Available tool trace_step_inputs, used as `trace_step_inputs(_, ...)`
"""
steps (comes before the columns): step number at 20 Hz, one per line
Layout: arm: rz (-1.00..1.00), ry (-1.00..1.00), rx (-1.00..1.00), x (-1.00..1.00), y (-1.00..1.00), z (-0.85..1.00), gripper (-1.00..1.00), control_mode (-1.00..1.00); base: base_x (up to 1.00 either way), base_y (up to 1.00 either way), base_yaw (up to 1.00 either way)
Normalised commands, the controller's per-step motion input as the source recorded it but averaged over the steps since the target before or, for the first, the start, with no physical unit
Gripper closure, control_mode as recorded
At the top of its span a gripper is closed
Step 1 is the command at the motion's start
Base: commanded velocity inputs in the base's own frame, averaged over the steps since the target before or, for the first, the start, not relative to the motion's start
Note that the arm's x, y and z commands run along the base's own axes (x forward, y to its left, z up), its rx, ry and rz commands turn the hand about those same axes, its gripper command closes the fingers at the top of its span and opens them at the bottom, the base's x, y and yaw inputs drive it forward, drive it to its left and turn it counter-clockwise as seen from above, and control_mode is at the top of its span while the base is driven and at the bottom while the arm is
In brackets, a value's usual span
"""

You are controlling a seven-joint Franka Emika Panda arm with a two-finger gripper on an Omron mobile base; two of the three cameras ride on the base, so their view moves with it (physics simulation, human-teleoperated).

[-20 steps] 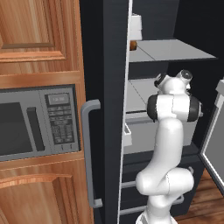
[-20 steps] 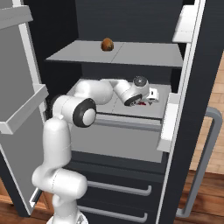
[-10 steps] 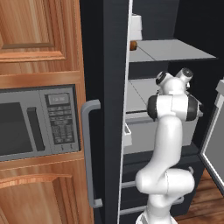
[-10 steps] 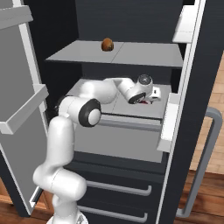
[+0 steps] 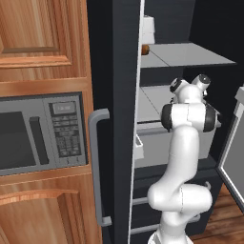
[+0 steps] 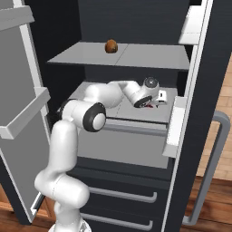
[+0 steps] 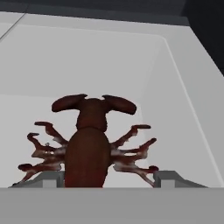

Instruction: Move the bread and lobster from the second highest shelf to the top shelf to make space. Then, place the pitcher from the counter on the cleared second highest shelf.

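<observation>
The dark red lobster lies flat on the second highest shelf of the open fridge, claws pointing away from the hand. My gripper straddles its tail end, one fingertip on each side over the splayed legs, jaws open and not pressing the body. From the right base view the gripper reaches in over the lobster at the shelf's right part. The round brown bread sits on the top shelf, also seen as bread at the shelf's left edge. The pitcher and the counter are out of view.
The left fridge door stands open with a bin sticking out. The right door's bins hang close beside the hand. Drawers lie below the shelves. A microwave sits in wooden cabinets to the left.
The hand has pushed a little deeper and to the right over the lobster. Its fingers have drawn closer together around it. The bread has not moved.
</observation>
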Motion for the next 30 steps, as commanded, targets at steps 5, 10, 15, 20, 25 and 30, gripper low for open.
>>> trace_step_inputs(5,0.01,0.00,0.00,-0.10,0.18,-0.57,1.00,-1.00,0.00,0.00,0.00)
trace_step_inputs(10,0.07,0.02,0.00,-0.40,0.28,-0.08,1.00,-1.00,0.00,0.00,0.00)
trace_step_inputs(15,0.09,0.04,0.00,-0.79,0.45,0.01,1.00,-1.00,0.00,0.00,0.00)
trace_step_inputs(20,0.01,0.00,0.00,-0.93,0.35,0.33,1.00,-1.00,0.00,0.00,0.00)
trace_step_inputs(25,0.00,0.00,0.00,-0.90,0.26,0.61,1.00,-1.00,0.00,0.00,0.00)
trace_step_inputs(30,0.00,0.00,-0.02,-0.88,0.37,0.46,1.00,-1.00,0.00,0.00,0.00)
